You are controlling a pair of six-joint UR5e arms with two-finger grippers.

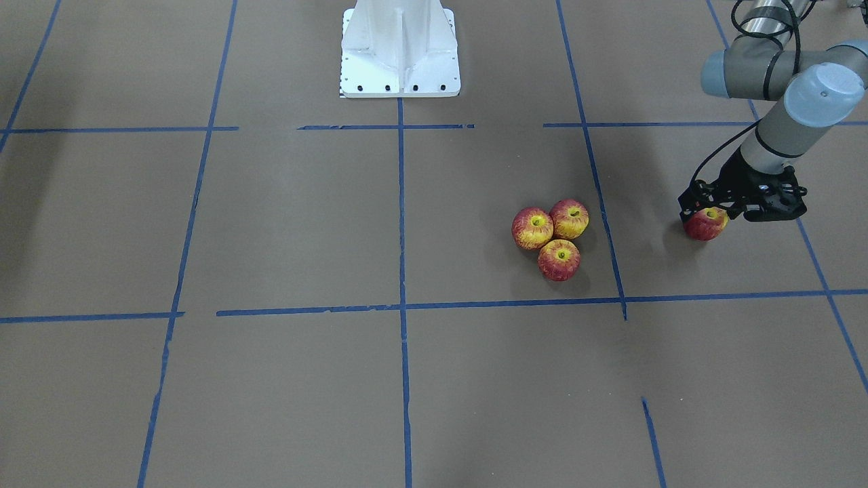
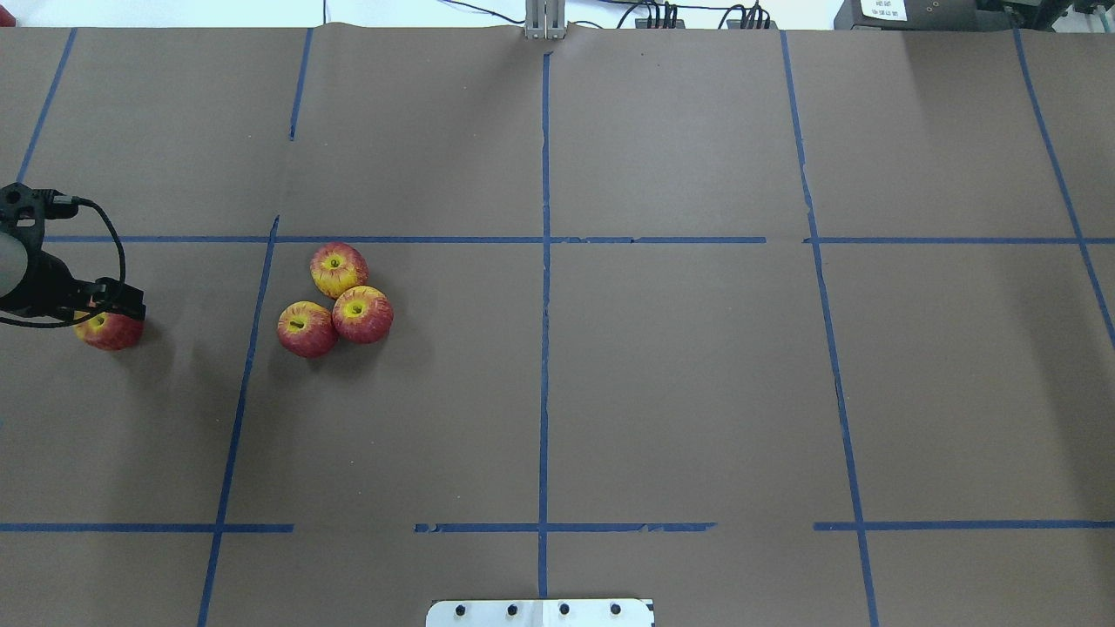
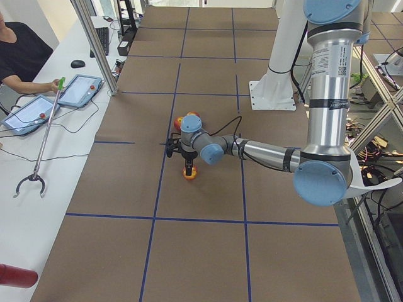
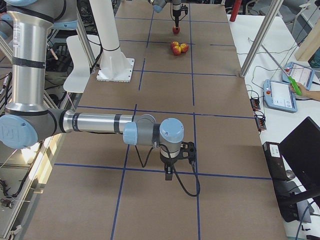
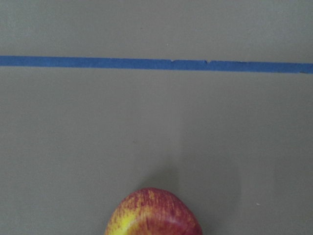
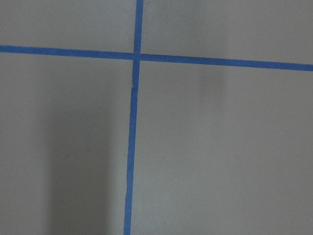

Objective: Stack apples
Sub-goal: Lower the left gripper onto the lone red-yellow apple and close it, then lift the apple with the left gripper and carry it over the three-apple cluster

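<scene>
A brown paper-covered table (image 2: 697, 392) marked into squares by blue tape lines (image 2: 544, 348). The right gripper (image 4: 172, 170) hangs well above bare table, far across from the left gripper and from all the fruit. It shows only in the side view, so you cannot tell whether its jaws are apart or together.

Well apart from the left gripper (image 1: 706, 211), on its side toward the table's middle, three apples (image 1: 559, 260) sit touching in a triangle, stem dimples up. Directly under the left gripper is the lone apple (image 1: 705, 229), on the table.

Expect small, light, firm, smooth fruit that rolls readily, so grip across the widest part, dimple upward. A round top gives a poor seat, and the hollow between the three looks the steadiest spot.

The left gripper's fingers are at the lone apple. You cannot tell whether they are clamped on it or merely close to it.
</scene>
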